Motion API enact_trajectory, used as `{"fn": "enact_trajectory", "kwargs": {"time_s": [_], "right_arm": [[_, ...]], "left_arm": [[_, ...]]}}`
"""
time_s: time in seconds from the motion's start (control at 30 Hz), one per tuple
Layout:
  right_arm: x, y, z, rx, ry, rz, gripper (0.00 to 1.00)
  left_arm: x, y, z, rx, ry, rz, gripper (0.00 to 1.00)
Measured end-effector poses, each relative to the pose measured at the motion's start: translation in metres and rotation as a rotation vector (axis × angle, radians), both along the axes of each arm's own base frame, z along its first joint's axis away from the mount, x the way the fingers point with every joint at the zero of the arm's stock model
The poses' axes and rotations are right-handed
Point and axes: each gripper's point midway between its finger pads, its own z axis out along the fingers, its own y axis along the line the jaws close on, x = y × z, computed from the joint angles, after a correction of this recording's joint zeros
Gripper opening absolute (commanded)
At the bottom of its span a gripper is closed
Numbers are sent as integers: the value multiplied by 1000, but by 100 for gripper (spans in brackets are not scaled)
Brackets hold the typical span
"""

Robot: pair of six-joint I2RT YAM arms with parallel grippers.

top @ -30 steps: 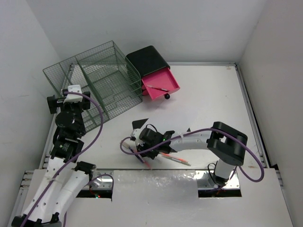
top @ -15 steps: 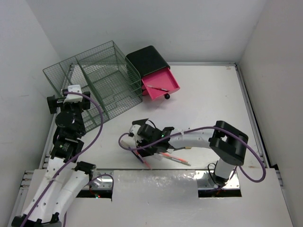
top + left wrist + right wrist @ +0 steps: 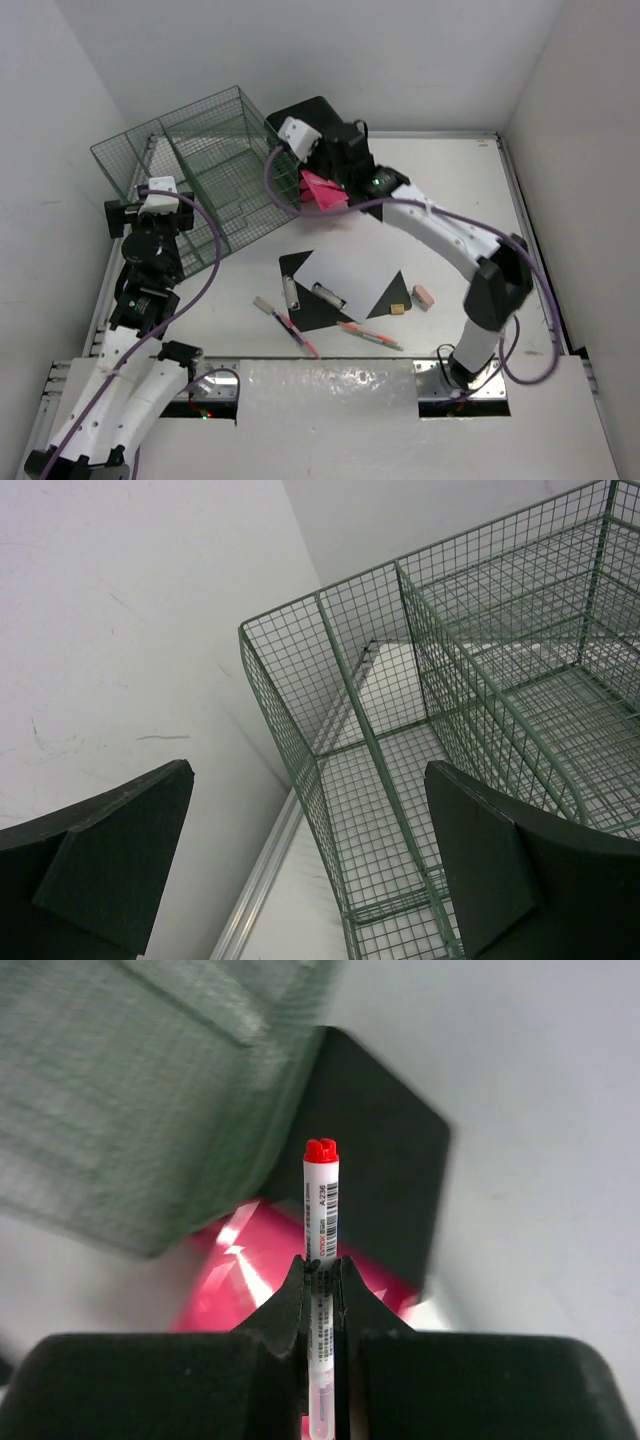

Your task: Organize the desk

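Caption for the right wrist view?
Right fingers clamp a red-capped white pen, pink drawer and green wire-mesh rack behind.

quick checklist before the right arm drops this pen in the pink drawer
1. Right gripper shut on the pen: ok.
2. Pink drawer open below the pen: ok.
3. Pen clear of the green rack: cannot tell, blurred.
4. Left gripper open, off by the rack, out of the way: ok.
5. Desk tidy: not ok, loose pens lie by the clipboard.
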Motion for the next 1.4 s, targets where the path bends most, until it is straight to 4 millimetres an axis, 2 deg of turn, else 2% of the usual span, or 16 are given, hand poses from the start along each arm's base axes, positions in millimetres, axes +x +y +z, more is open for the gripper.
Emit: {"fn": "enact_trajectory", "kwargs": {"time_s": [0.07, 0.1, 0.17, 0.3, 0.37, 0.53, 0.67, 0.7, 0.77, 0.97, 1.1, 1.13, 1.23, 1.3, 1.33, 1.4], "right_arm": [[33, -2, 4, -60, -56, -12, 0], [57, -8, -4, -92, -63, -33, 0], [86, -24, -36, -173, -43, -54, 0], [107, -51, -107, -297, 80, -34, 0], [106, -60, -123, -333, 120, -15, 0], [104, -57, -124, -345, 119, 20, 4], [103, -55, -125, -349, 119, 31, 30], [103, -55, -125, -348, 122, 30, 53], [102, -54, -122, -350, 125, 33, 64], [101, -53, -99, -316, 109, 21, 67], [81, -55, -60, -191, 114, -29, 67], [69, -56, -50, -148, 118, -40, 66], [14, -52, -27, 38, 138, -49, 62], [-38, -40, -36, 140, 178, -9, 61], [-63, -31, -49, 158, 215, 19, 61], [-113, -7, -89, 139, 319, 95, 65]], "left_arm": [[0, 0, 0, 0, -1, 0, 100], [0, 0, 0, 0, -1, 0, 100], [0, 0, 0, -1, -2, 1, 100], [0, 0, 0, 0, 1, 1, 100], [1, 0, -1, 1, 3, 0, 99], [1, 0, -1, 1, 4, 0, 100], [1, -1, -1, 2, 6, -3, 100], [1, -1, -1, 2, 6, -3, 99], [1, -1, -1, 2, 6, -3, 100], [2, -1, -1, 2, 6, -8, 99], [2, -2, -1, 2, 6, -10, 100], [2, -2, -1, 2, 6, -10, 99], [2, -2, -1, 2, 6, -9, 100], [2, -2, -1, 2, 6, -9, 100], [2, -2, -2, 2, 6, -9, 100], [2, -2, -2, 1, 6, -10, 100]]}}
